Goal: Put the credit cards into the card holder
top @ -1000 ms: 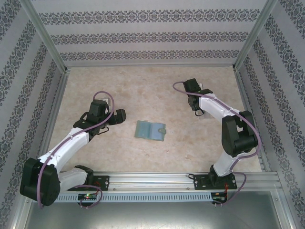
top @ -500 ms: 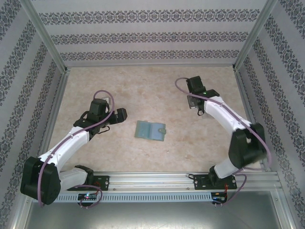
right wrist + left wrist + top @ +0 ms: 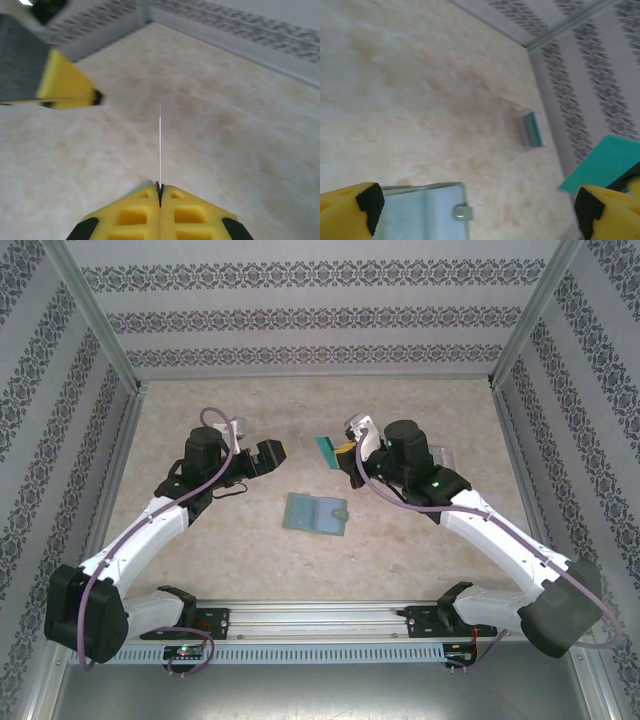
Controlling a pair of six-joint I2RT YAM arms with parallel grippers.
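Nearest the arm bases, just past the metal rail (image 3: 330, 618), the card holder (image 3: 316, 515) lies spread open and flat on the beige table (image 3: 300, 405), its pale green inside facing up and its small snap tab (image 3: 340, 513) on the right-hand edge. Beyond it, the two grippers face each other above the table. The left gripper (image 3: 256, 442) has its yellow-tipped fingers (image 3: 351, 207) spread wide with nothing between them, and from its wrist camera the open holder lies on the table below the gap. The right gripper (image 3: 343, 452) has its fingers pressed together on one credit card (image 3: 326, 451), which it holds clear of the table, teal face turned toward the left gripper. From the right wrist the card shows edge-on as a thin upright line rising from the closed yellow fingertips (image 3: 135, 215). Farther off on the right side of the table, close to the wall, stands a small clear stand (image 3: 527, 129) with something teal in it; I cannot tell how many cards it holds. Patterned walls (image 3: 320, 310) close in the table.
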